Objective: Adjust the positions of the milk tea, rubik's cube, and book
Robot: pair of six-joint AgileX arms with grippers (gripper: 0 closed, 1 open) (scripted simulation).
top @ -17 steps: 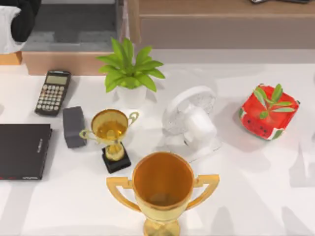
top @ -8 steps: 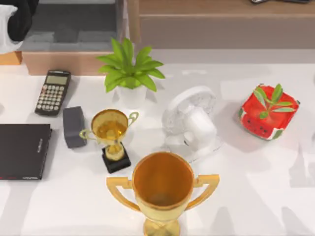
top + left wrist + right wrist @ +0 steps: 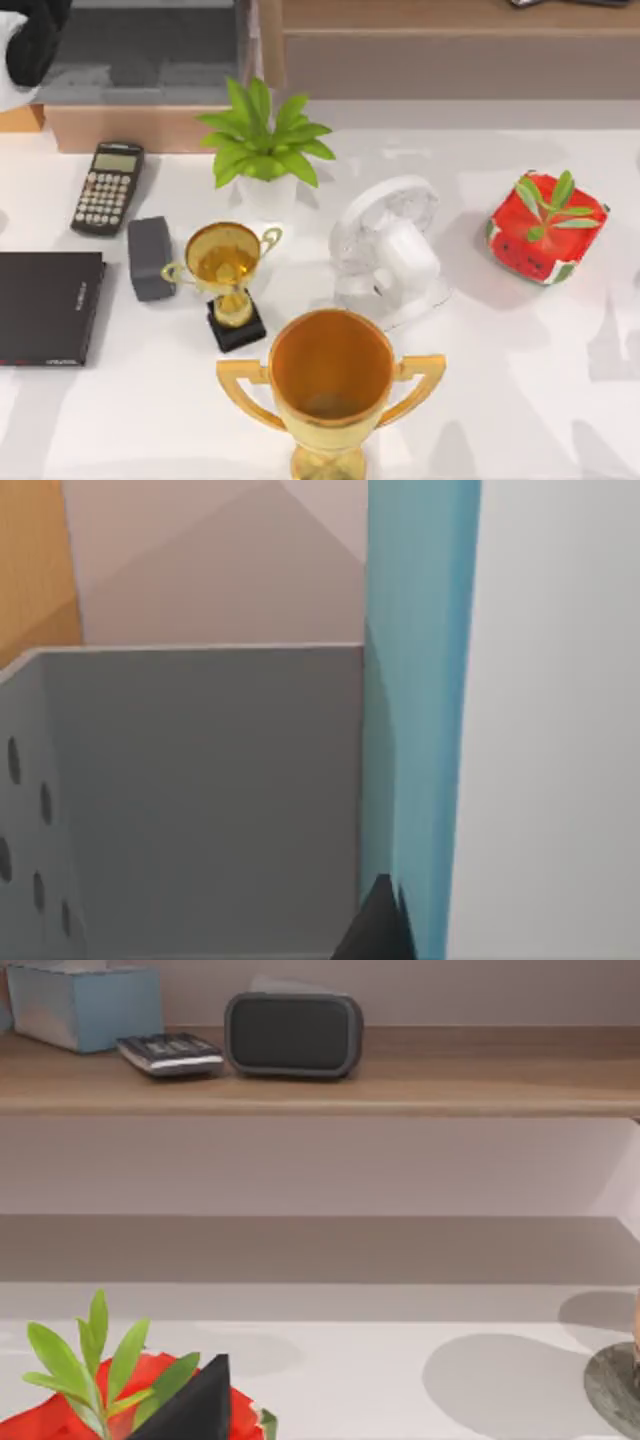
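Currently my left arm (image 3: 30, 45) sits at the far-left corner; finger state unreadable.
Teal book (image 3: 420, 710) stands upright right beside its claw.

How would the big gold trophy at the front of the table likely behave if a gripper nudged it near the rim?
The big gold trophy would probably tip rather than slide: its wide cup sits on a much narrower stem. Its glossy surface may be slippery to grip. If it toppled, its handles would likely stop it from rolling far.
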